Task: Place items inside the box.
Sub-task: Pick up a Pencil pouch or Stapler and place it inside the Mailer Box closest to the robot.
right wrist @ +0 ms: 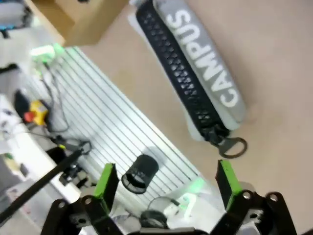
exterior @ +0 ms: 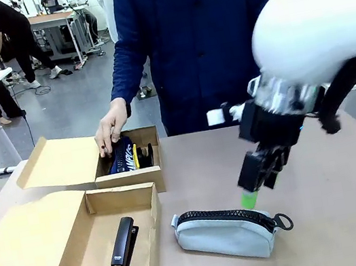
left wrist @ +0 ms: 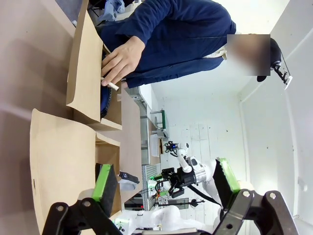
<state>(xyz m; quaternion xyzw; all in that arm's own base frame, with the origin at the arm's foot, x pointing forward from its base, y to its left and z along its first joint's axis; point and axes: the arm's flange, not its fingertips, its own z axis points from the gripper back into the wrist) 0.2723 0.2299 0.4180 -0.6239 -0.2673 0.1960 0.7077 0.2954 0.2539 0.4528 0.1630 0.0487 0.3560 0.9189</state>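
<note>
Got the right end effector (exterior: 248,198) hanging just above the pale grey-blue case (exterior: 224,235), fingers spread wide and nothing between them. Case sitting at roughly 7 o'clock from the fingertips in the front view, flat on the counter (exterior: 344,214), ring-pull end closest to the tip. From the right wrist view, same case up at 1 o'clock past the green pads: soft fabric, long rounded shape, chunky black zip along the top, white CAMPUS lettering on the side. Loads of bare counter from 3 to 5 o'clock of the case, tighter at 9 o'clock where the near cardboard box (exterior: 143,211) almost touches it. Inside that box, a black stapler (exterior: 124,243) lying flat. At 11 o'clock, a second open box (exterior: 131,179) with a navy pouch (exterior: 121,157) and a yellow utility knife (exterior: 135,155) standing in it, plus a person's hand (exterior: 111,127) reaching into it. Left end effector (left wrist: 166,178) also spread apart and empty.
</note>
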